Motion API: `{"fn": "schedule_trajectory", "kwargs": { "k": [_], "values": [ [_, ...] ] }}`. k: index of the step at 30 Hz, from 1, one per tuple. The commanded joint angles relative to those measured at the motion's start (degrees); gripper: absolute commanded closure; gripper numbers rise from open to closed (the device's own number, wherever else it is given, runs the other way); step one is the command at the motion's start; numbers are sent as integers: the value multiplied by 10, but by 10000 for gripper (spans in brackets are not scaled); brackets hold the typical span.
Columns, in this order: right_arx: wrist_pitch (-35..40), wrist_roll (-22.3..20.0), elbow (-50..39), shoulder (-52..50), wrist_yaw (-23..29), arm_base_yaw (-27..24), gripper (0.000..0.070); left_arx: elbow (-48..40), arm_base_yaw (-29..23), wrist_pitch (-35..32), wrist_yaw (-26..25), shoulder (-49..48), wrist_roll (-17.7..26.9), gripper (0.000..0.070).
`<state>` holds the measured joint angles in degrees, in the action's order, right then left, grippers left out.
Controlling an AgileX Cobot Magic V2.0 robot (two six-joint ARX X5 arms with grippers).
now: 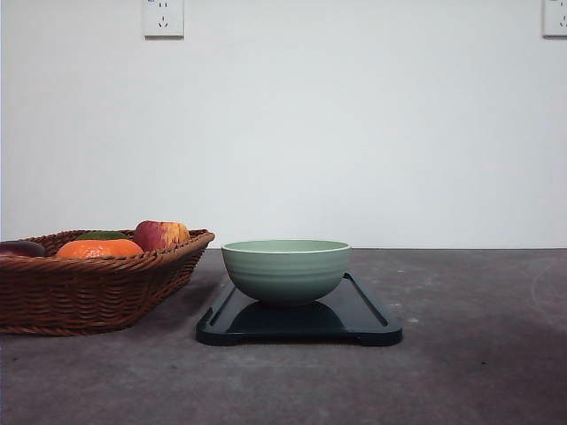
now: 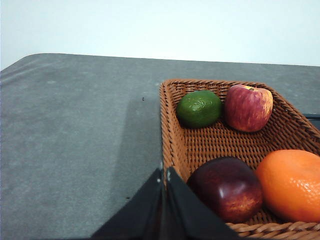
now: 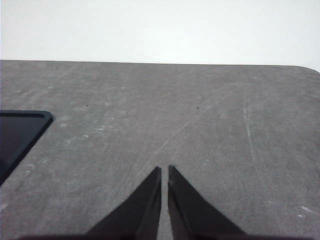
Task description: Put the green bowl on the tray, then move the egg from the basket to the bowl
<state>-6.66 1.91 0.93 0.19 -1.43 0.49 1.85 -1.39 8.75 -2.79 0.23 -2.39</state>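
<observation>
The pale green bowl [image 1: 285,270] stands upright on the black tray [image 1: 363,323] at the table's middle. To its left sits the brown wicker basket [image 1: 89,288]. In the left wrist view my left gripper [image 2: 164,171] is shut with nothing between its fingers, hanging at the rim of the basket [image 2: 172,130]. In the right wrist view my right gripper [image 3: 165,168] is shut over bare grey table, with a corner of the tray [image 3: 20,132] off to one side. The egg is hidden.
The basket holds a green lime [image 2: 199,108], a red apple [image 2: 248,107], a dark red fruit [image 2: 227,187] and an orange [image 2: 292,182]. A white wall stands close behind the grey table [image 1: 478,372]. Open tabletop lies right of the tray.
</observation>
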Motion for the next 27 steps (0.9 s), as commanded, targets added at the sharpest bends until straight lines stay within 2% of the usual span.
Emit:
{"fn": "schedule_trajectory", "kwargs": {
  "k": [1,27],
  "values": [
    [7,6,-2,0,0,1,684,-11,-1,-7,0,0,-1,700],
    [7,6,-2,0,0,1,684,-11,-1,-7,0,0,-1,700]
  ]
}}
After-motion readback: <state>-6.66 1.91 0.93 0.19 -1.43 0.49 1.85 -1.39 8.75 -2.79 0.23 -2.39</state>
